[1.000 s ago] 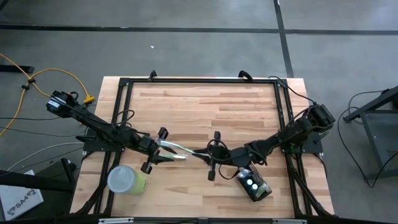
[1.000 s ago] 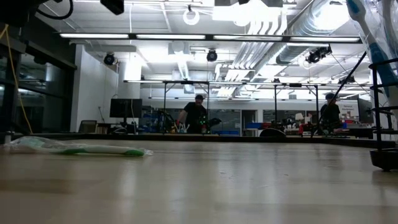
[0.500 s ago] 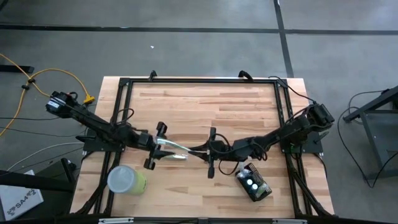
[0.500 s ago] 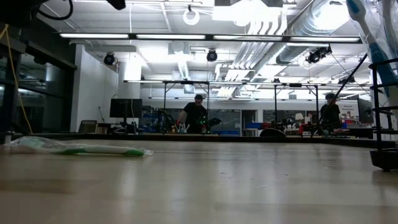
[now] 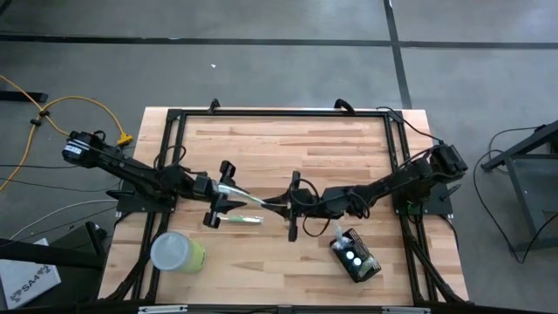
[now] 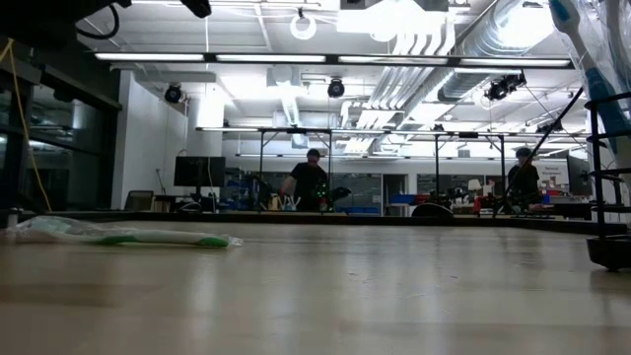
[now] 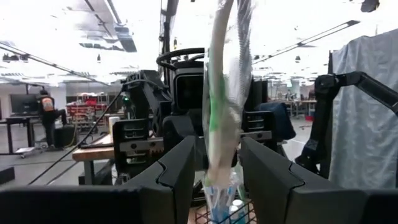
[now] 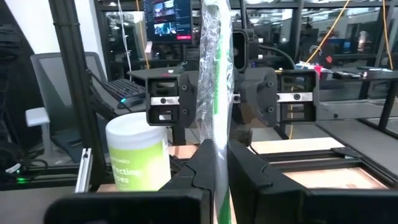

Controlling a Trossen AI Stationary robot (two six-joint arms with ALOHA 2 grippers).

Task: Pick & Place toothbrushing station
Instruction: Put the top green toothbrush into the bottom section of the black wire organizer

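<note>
A toothbrush in a clear wrapper [image 5: 255, 201] hangs between my two grippers above the table's middle. My right gripper [image 5: 292, 206] is shut on it. My left gripper [image 5: 223, 193] is open, and its fingers [image 7: 180, 171] stand on either side of the brush's other end [image 7: 221, 158]. I cannot tell whether they touch it. A second wrapped toothbrush [image 5: 240, 219] lies flat on the table, and it also shows in the low view [image 6: 128, 237]. The black wire-mesh station [image 5: 356, 257] stands near the front right, holding a few items. My right gripper pinches the wrapped toothbrush [image 8: 216, 146] between its two fingers, near the end toward the table's right. The fingers come about level from the table's right and lie along the brush. The brush is lifted clear of the table and reaches out toward my left gripper.
A lime-green cup with a whitish lid [image 5: 179, 252] stands at the front left, and shows in the right wrist view [image 8: 138, 155]. A black frame [image 5: 279, 112] runs around the table. People stand in the room beyond [image 6: 311, 182].
My right gripper has moved toward the table's left and far edges with the wrapped toothbrush. My left gripper has drawn back a little toward the far edge. The toothbrush on the table has stayed where it was.
</note>
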